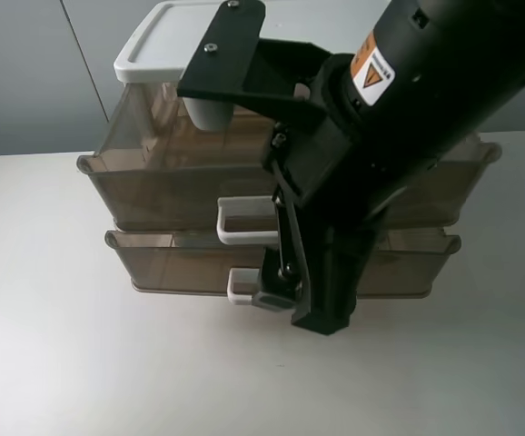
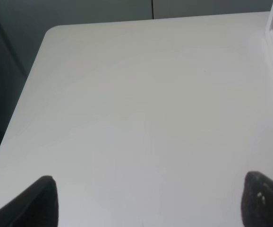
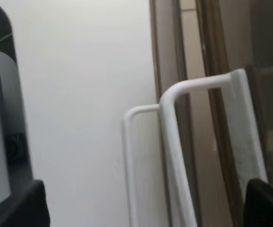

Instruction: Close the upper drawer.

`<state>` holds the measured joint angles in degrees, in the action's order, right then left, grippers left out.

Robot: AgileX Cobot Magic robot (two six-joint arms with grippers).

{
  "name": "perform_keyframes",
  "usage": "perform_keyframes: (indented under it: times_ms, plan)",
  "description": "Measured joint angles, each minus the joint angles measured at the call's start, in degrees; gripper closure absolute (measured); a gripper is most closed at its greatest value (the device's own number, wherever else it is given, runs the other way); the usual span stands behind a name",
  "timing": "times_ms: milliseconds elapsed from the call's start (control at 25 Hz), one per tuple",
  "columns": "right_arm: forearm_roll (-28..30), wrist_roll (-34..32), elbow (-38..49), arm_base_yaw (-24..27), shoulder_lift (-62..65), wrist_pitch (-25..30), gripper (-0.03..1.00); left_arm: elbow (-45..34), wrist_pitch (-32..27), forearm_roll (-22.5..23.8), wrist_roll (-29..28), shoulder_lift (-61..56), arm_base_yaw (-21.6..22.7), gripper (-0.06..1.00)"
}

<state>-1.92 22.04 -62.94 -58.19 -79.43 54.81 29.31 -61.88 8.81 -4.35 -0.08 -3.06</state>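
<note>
White tabletop [image 1: 54,363] before grey wall panels [image 1: 26,73]. The smoky grey-brown translucent plastic upper drawer [image 1: 167,186] stands pulled forward from under the unit's white rectangular lid [image 1: 167,41]. Just before the drawer's white loop handle [image 1: 244,222], the black right gripper [image 3: 141,208] has its fingers parted, clamping nothing. Well away from the drawer, the black left gripper [image 2: 150,203] hangs spread over the tabletop.
</note>
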Motion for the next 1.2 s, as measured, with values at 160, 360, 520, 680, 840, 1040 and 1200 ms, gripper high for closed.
perform_keyframes:
  times_ms: [160,360,520,680,840,1040,1200]
  plan:
    - [8.93,-3.35,0.00,0.11,-0.62,-3.76,0.34,0.00,0.00,0.00,0.00,0.00,0.00,0.20]
    - [13.32,-5.43,0.00,1.61,-0.74,-7.39,0.34,0.00,0.00,0.00,0.00,0.00,0.00,0.20]
    - [13.31,-5.65,0.00,1.03,0.88,-7.51,0.34,0.00,0.00,0.00,0.00,0.00,0.00,0.20]
    - [10.21,-5.54,0.00,-1.90,4.79,-6.05,0.34,0.00,0.00,0.00,0.00,0.00,0.00,0.20]
    - [2.91,-4.23,0.00,-3.38,6.43,-3.07,0.34,0.00,0.00,0.00,0.00,0.00,0.00,0.20]
    - [1.28,-3.64,0.00,-3.38,3.38,-2.03,0.34,0.00,0.00,0.00,0.00,0.00,0.00,0.20]
    - [4.42,-3.64,0.00,-3.38,-0.16,-2.04,0.34,0.00,0.00,0.00,0.00,0.00,0.00,0.20]
